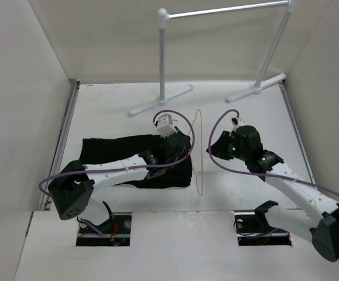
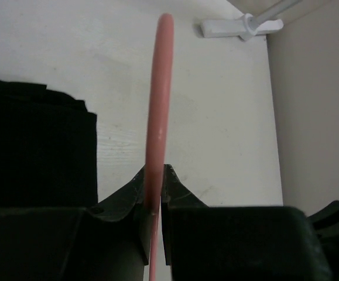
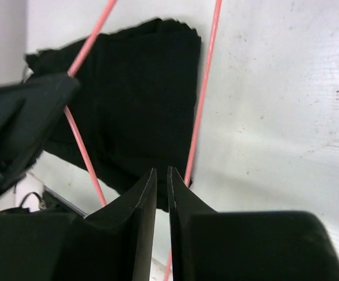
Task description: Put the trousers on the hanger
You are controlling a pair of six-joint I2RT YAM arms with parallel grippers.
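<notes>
Near edge: both arm bases sit in cutouts of the white table (image 1: 239,196). The left arm reaches right across the trousers (image 1: 106,149). These lie flat in a black heap left of centre, with the forearm above them. None of the trousers is on the hanger.

The left gripper (image 2: 156,171) is clamped on the hanger (image 2: 160,88), with the pink wire pinched tight between the two fingertips. From there the wire runs up and away over bare table. The edge of the trousers is just left of the wire in the left wrist view. From the top the hanger reads edge-on as a thin pink line running near to far, just beside the right edge of the trousers. It is held up off the flat.

The right gripper (image 3: 162,172) is right of the hanger and close to it. Its jaws are nearly together with only a slit, and pink wire is seen between them. One hanger wire passes just past the right fingertip, and I cannot tell if it touches.

Far end: the white tube rack (image 1: 163,58) stands with its feet on the table, well apart from the hanger.
</notes>
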